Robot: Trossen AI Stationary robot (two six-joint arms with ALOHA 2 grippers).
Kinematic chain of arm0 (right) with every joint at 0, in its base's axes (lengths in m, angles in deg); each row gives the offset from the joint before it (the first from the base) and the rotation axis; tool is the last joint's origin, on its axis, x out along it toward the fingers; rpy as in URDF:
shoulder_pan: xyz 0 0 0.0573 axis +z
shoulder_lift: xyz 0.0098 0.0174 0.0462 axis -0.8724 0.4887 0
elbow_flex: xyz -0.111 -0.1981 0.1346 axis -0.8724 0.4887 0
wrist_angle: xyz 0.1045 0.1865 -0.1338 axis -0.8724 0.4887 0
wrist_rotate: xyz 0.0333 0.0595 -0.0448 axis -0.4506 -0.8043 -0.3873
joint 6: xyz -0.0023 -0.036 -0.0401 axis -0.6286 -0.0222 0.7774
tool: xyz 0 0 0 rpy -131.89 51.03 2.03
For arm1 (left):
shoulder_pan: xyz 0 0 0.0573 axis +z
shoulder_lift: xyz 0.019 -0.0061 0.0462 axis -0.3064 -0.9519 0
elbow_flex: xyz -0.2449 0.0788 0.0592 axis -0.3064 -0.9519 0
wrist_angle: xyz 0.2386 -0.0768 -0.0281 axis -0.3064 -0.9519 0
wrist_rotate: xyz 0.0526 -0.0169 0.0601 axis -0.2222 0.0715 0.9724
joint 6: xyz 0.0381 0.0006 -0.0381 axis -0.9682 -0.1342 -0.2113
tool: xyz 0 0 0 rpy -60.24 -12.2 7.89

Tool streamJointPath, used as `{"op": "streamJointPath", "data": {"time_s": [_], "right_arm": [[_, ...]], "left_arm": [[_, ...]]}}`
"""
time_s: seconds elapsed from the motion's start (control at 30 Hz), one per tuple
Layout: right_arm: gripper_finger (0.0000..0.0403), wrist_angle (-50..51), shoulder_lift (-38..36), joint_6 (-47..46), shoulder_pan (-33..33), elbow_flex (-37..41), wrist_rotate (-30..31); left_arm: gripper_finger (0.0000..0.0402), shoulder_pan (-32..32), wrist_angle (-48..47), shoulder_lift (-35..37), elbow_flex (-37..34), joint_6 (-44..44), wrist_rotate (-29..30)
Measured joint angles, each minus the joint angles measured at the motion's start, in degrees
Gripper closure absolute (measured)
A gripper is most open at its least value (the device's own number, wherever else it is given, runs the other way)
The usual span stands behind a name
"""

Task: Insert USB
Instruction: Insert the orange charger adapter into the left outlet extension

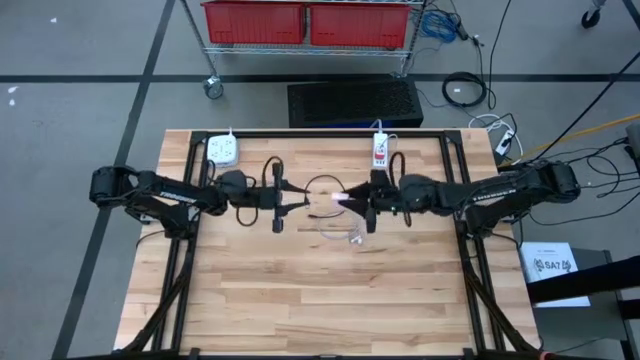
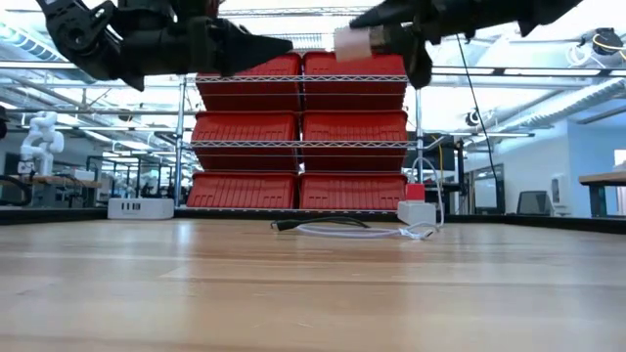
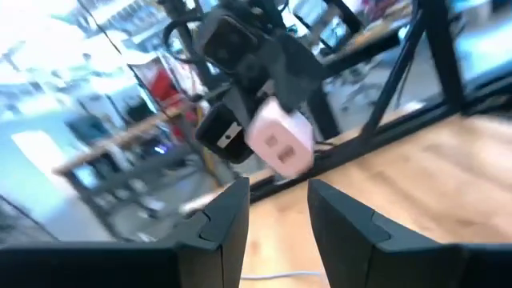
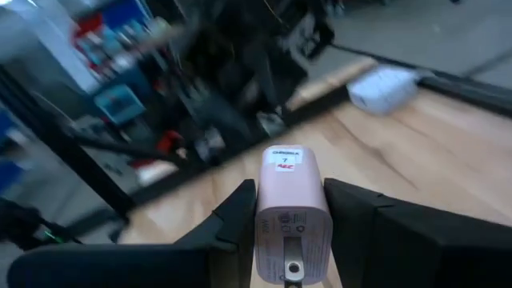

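Lying under raised arms: USB cable (image 2: 333, 228), white pwr strip (image 1: 223, 150) behind.

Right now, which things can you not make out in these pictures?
- Left gripper, left wrist view: nothing seen between its fingers; a held plug could hide below the picture's edge.
- Cable, low view: its plug end too small to identify.
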Motion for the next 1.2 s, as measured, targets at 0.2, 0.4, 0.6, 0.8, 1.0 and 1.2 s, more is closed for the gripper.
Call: {"op": "streamJointPath", "data": {"time_s": [0.2,0.4,0.6,0.8,1.0,1.2], "right_arm": [[0.0312,-4.78,0.00,-3.03,-3.16,-0.02,-3.95],[0.0312,-7.73,1.84,-7.96,-4.28,-0.02,-5.23],[0.0312,-12.72,5.08,-10.48,-4.67,-0.04,-6.57],[0.0312,-12.80,5.46,-12.41,-4.92,-0.04,-7.80],[0.0312,-12.94,5.46,-12.41,-5.41,-0.07,-8.54],[0.0312,-12.86,5.49,-12.21,-5.41,-0.09,-8.90]], "left_arm": [[0.0265,-3.50,0.25,0.00,1.68,-7.96,11.14],[0.0265,-4.68,-0.04,-1.05,4.49,-12.05,12.91],[0.0237,-5.04,-2.13,-5.79,7.56,-11.20,13.37],[0.0181,-5.16,-0.66,-7.04,7.96,-8.98,15.51],[0.0158,-6.41,0.01,-7.08,7.96,-8.94,15.45],[0.0157,-7.52,0.13,-7.08,8.00,-8.92,15.45]]}}
